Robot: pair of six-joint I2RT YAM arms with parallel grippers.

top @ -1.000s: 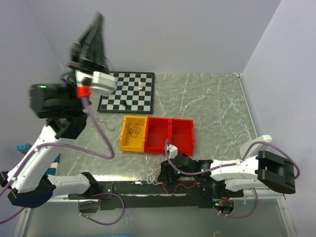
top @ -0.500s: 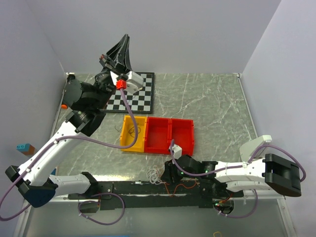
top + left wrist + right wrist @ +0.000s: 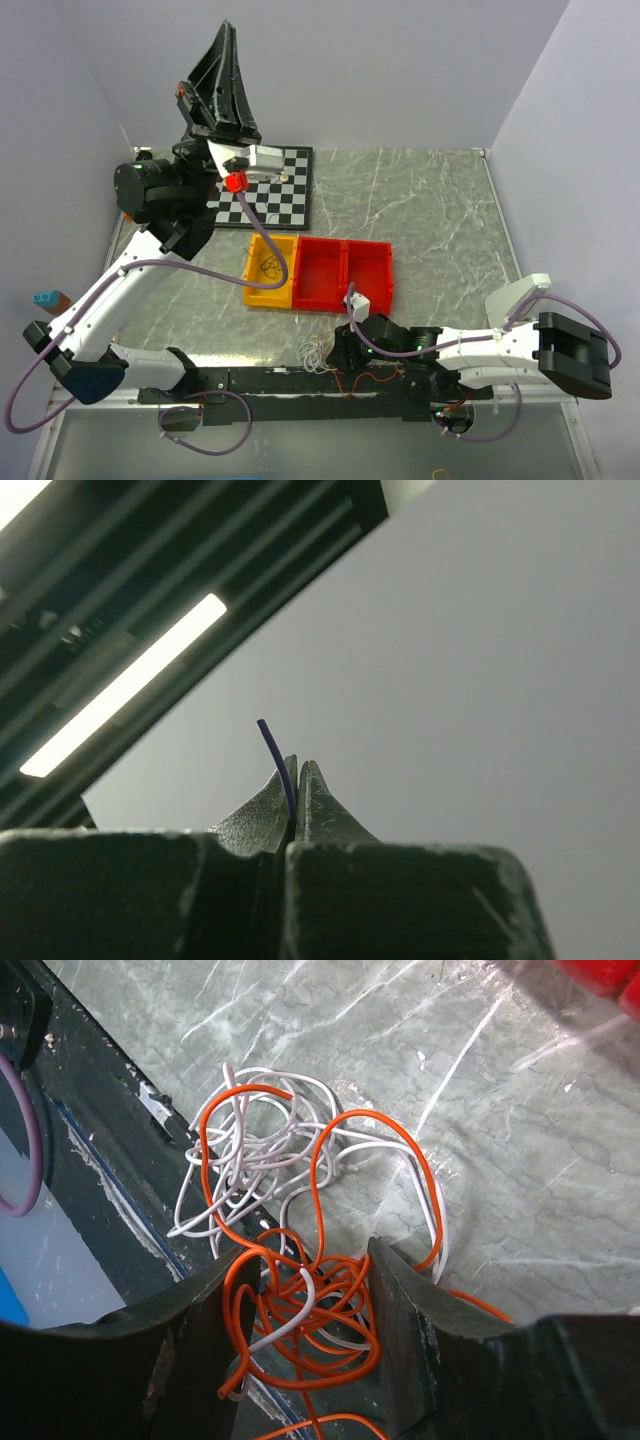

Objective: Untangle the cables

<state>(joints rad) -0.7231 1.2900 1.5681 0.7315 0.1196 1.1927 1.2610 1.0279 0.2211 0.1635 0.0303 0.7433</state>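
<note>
The left end effector (image 3: 298, 765) is raised high at the far left, pointing up, clenched on 1 thin blue wire (image 3: 272, 745) whose short end sticks out above the tips. The right end effector (image 3: 310, 1260) is low at the near edge of the tabletop (image 3: 430, 210), part open, its 2 fingers straddling a tangle (image 3: 300, 1305) of orange and white cables that lies partly on the dark base rail. A black cable (image 3: 270, 266) lies coiled in the yellow bin (image 3: 256, 285), just left of 2 red bins (image 3: 345, 272).
</note>
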